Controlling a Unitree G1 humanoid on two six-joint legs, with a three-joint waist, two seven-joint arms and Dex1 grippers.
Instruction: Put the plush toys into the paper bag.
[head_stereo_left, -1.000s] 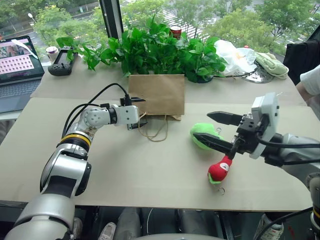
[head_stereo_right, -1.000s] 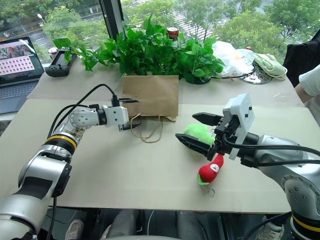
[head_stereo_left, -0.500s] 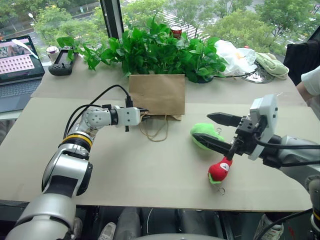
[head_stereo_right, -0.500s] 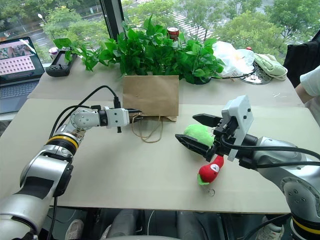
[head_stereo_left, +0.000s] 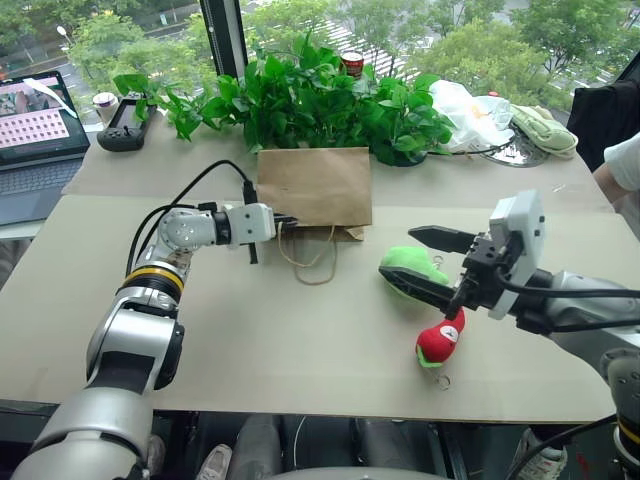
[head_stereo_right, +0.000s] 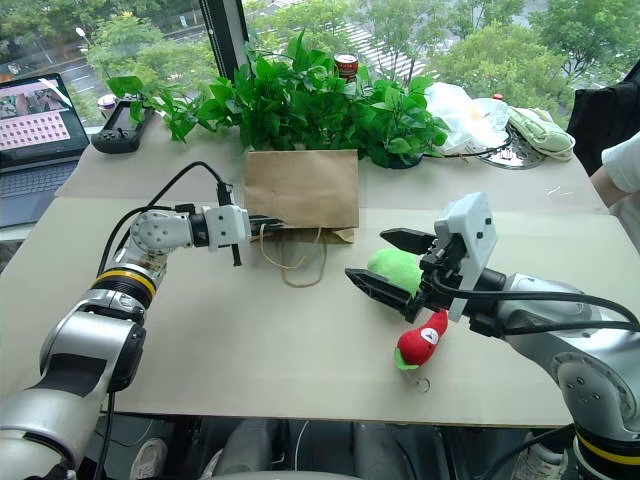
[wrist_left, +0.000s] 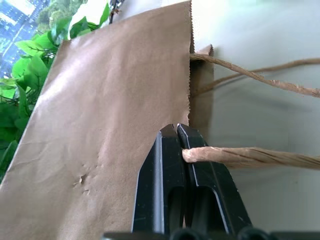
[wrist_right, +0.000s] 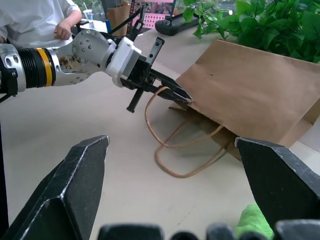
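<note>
Left wrist view: the left claw (wrist_left: 176, 131) is seen pinched on a cord handle (wrist_left: 250, 157) of the flat paper bag (head_stereo_left: 314, 187). The right claw (head_stereo_left: 425, 262) is spread wide, the green toy (head_stereo_left: 412, 266) on the table beneath it, the red toy (head_stereo_left: 438, 341) just below. Nothing is bagged yet.
</note>
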